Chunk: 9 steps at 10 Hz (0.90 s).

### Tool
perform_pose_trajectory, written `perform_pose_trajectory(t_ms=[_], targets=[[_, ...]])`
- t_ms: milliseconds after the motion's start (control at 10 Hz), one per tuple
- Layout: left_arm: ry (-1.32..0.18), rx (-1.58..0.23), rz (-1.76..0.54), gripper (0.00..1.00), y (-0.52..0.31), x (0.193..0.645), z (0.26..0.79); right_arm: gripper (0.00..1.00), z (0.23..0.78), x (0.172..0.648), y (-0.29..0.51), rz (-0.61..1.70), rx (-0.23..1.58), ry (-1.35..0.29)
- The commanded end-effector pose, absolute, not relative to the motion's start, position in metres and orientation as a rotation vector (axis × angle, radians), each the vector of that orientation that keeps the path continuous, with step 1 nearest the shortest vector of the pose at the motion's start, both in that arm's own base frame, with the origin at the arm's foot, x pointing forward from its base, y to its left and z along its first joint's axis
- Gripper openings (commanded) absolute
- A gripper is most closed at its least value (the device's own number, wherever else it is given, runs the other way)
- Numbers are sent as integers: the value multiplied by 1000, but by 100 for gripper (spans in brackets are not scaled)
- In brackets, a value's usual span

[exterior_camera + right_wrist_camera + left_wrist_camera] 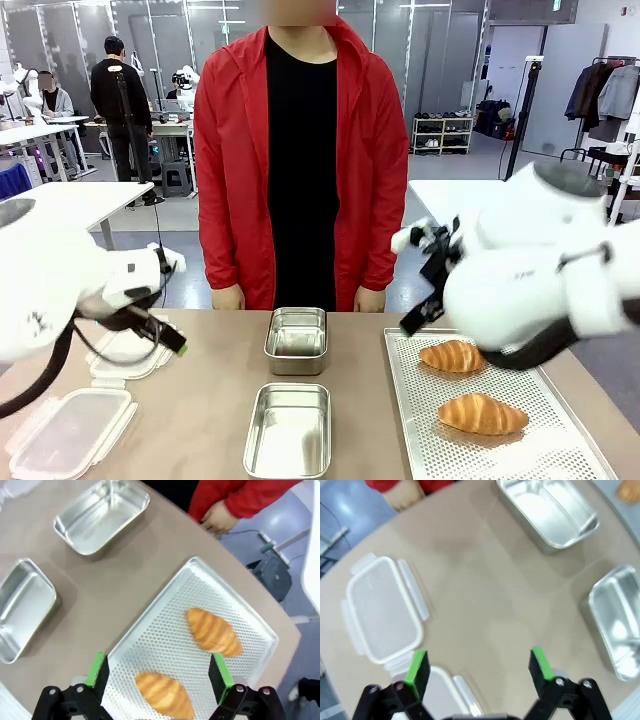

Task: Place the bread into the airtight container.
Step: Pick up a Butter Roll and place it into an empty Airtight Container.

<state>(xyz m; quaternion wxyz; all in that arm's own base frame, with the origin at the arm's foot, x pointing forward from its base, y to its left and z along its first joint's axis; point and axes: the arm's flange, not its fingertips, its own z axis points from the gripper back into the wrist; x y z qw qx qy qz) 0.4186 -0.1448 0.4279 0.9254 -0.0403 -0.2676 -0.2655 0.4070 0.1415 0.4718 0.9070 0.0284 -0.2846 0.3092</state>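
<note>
Right gripper (158,667) is spread wide, with nothing between the green pads. It hangs over the perforated metal tray (150,630), a flat silvery sheet dotted with tiny holes and edged by a raised rim. In the right wrist view the nearer croissant (165,695) sits between the two fingers, low in the frame. The gripper is well above it. The other croissant (214,631) lies farther up the tray, apart from the first. Both are golden brown, ridged and glossy, tapering at the ends, and both are on the tray, not in any box.

Left gripper (479,662) is spread open too and holds nothing, above bare tabletop (485,595), which is a matte tan. Just beside its left finger are two translucent white plastic lids, one (382,610) a rounded rectangle with clip flaps on its sides, the other (445,690) partly hidden by the finger.

Mid-table are two brushed steel containers, rectangular with rounded corners and rolled rims. The far one (296,340) looks deeper, the near one (288,430) is closer to the robot, and both are empty.

A person in a red zip jacket over a black top stands at the far edge, one hand (228,297) hanging at table level.
</note>
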Motion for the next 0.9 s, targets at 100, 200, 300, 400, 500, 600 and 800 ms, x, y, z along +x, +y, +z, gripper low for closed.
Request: perform_pose_trajectory(t_ms=[100, 200, 300, 400, 500, 600, 800], targets=[[-451, -177, -499, 100, -100, 427, 571, 100, 581, 387, 83, 661, 60, -563], [-416, -215, -479, 100, -83, 417, 620, 100, 612, 367, 66, 676, 74, -569], [-423, -241, -501, 100, -65, 401, 663, 100, 637, 341, 50, 672, 79, -567], [-434, -267, -518, 100, -46, 381, 701, 100, 657, 311, 37, 689, 75, -551], [-467, -306, -526, 100, -25, 359, 737, 100, 678, 279, 18, 707, 75, -529], [-505, -303, -517, 100, -7, 344, 760, 100, 695, 256, 2, 707, 77, -547], [-583, -318, -519, 100, 24, 310, 788, 100, 720, 219, -27, 641, 60, -616]])
